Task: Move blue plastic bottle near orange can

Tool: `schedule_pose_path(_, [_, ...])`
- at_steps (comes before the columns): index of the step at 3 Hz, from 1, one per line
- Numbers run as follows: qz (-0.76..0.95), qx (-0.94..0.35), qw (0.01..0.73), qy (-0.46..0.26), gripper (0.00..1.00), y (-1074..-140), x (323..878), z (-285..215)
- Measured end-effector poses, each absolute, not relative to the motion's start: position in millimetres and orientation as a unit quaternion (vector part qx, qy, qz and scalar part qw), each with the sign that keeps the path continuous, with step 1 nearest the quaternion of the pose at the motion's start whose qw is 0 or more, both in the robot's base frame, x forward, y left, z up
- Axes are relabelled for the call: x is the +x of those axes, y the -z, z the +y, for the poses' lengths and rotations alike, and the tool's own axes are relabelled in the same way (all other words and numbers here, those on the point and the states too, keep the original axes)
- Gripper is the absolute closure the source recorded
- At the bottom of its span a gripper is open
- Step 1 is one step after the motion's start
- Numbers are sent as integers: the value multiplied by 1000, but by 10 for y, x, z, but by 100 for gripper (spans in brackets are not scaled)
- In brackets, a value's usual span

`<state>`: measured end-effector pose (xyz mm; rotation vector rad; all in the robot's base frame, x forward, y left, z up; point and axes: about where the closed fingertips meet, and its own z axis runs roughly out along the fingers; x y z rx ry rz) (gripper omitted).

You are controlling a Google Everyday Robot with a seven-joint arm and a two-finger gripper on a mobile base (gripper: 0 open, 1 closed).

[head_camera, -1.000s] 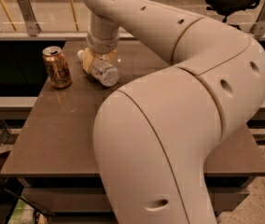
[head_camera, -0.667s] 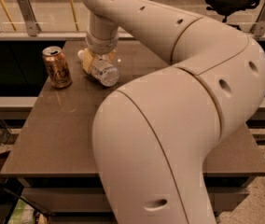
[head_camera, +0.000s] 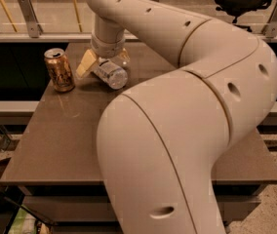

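The large pale arm (head_camera: 187,106) is seen to fill most of the view, reaching from the near right over to the far left of the brown tabletop (head_camera: 55,140). At its end the gripper (head_camera: 103,66) is lowered over the blue plastic bottle (head_camera: 113,75), which is laid on its side on the far left part of the tabletop. The gripper is opened and released from the bottle. The orange can (head_camera: 59,71) is stood upright just to the left of the bottle, near it but not touching, with a narrow strip of tabletop between them. The step in hand is judged to be the last one, the placing: the bottle is already brought near the can, so the task seems almost finished. For the next move, the gripper should be lifted straight up, so that the bottle is not rolled and the can is not knocked. Pale swirly lettering is seen on the can, but it cannot be read; no writing can be made out on the bottle.
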<state>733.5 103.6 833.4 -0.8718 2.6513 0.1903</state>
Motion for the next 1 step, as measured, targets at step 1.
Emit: schedule_pose_path(1, [934,-307,171,-67,0,-8333,7335,1036])
